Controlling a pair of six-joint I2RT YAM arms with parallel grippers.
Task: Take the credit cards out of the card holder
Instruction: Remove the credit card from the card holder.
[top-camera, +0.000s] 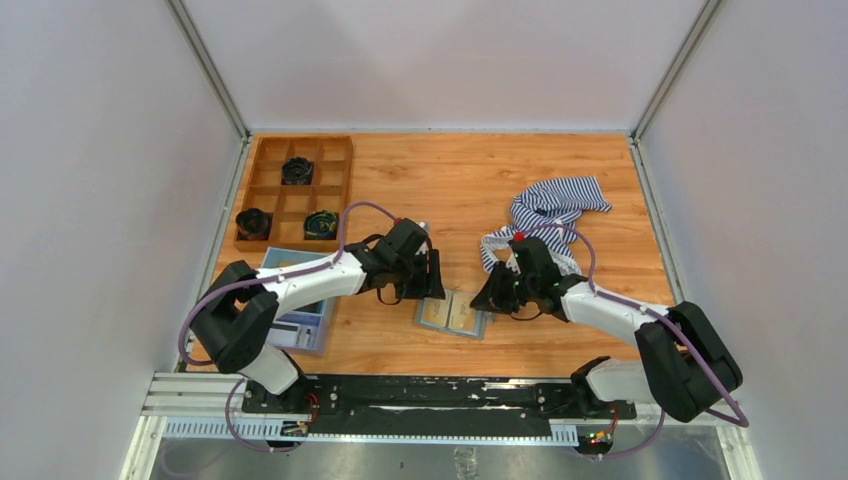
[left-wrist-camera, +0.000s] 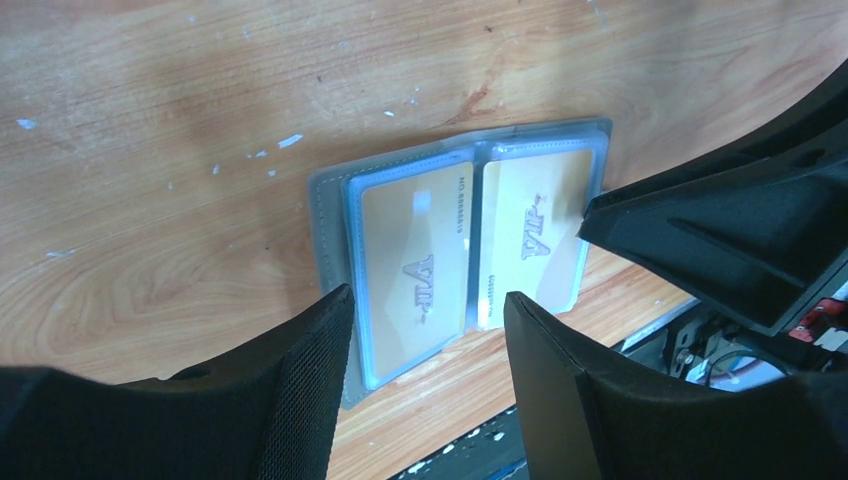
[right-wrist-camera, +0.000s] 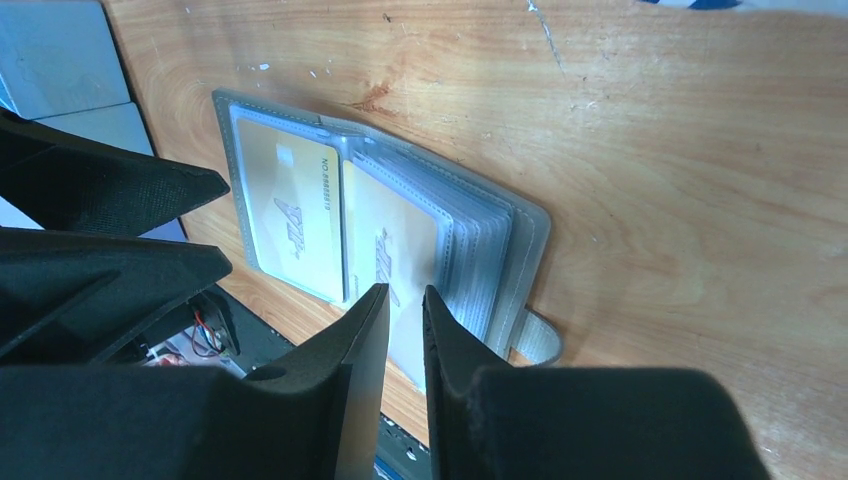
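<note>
The grey card holder lies open on the wood table near the front edge. It shows in the left wrist view and the right wrist view. Two tan-yellow credit cards sit in its clear sleeves, a left one and a right one. They also show in the left wrist view. My left gripper is open and empty just above the holder's left page. My right gripper hovers over the right card. Its jaws stand a narrow gap apart, and the card's near end shows through the gap.
A blue tray lies under the left arm. A wooden compartment box with black round parts stands at the back left. A striped cloth lies behind the right arm. The black base rail runs along the front edge.
</note>
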